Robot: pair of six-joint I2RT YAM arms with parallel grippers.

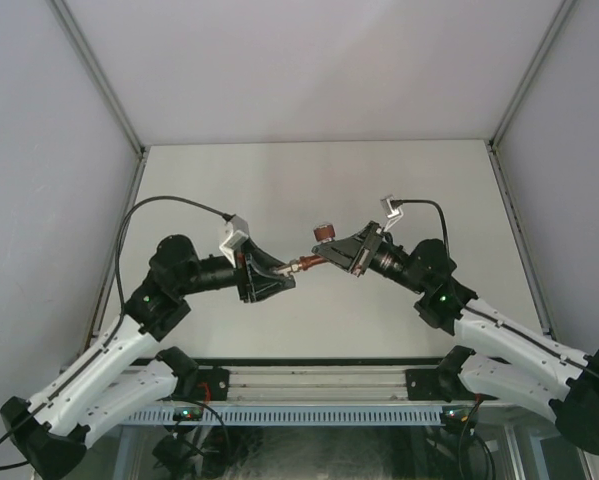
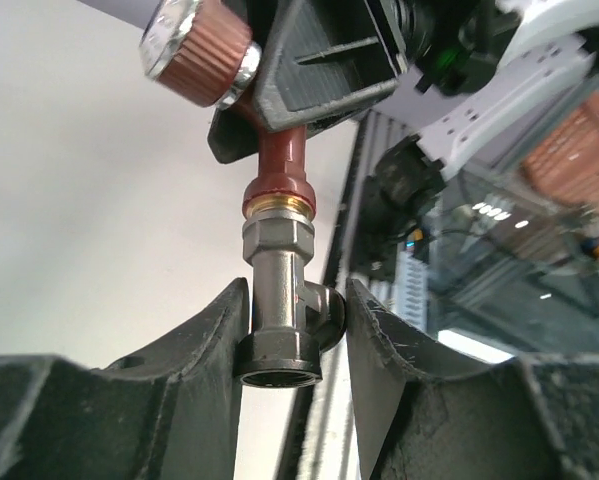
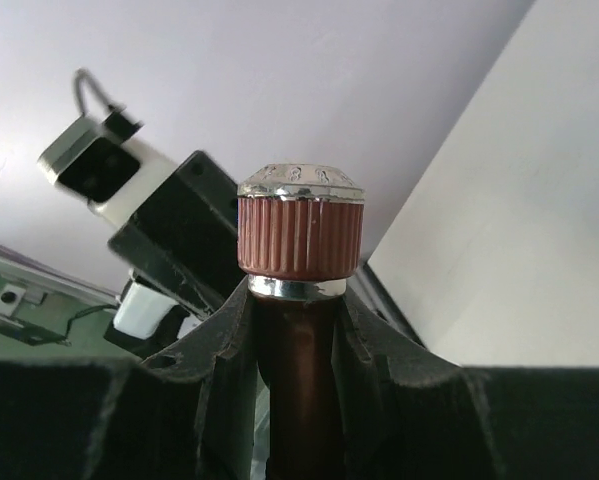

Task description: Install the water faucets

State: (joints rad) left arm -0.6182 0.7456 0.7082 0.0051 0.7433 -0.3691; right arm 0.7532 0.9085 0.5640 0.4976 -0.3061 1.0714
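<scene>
Above the table's middle, both arms hold one water faucet assembly between them. Its red-brown tap body [image 1: 320, 259] [image 2: 280, 160] carries a ribbed knob [image 1: 325, 232] [image 3: 301, 235] [image 2: 197, 48] with a silver cap. My right gripper [image 1: 347, 254] [image 3: 299, 300] is shut on the tap body [image 3: 299, 380] just below the knob. A grey-silver metal fitting [image 1: 299, 266] [image 2: 278, 285] sits joined to the body's lower end at a brass ring. My left gripper [image 1: 282, 276] [image 2: 294, 300] is shut on this fitting, one finger on its barrel, the other on its side stub.
The pale table [image 1: 309, 190] lies under both arms, walled by grey panels and metal corner posts [image 1: 99, 80]. The aluminium base rail [image 1: 309, 385] runs along the near edge. The left arm's wrist camera [image 3: 97, 165] shows behind the knob.
</scene>
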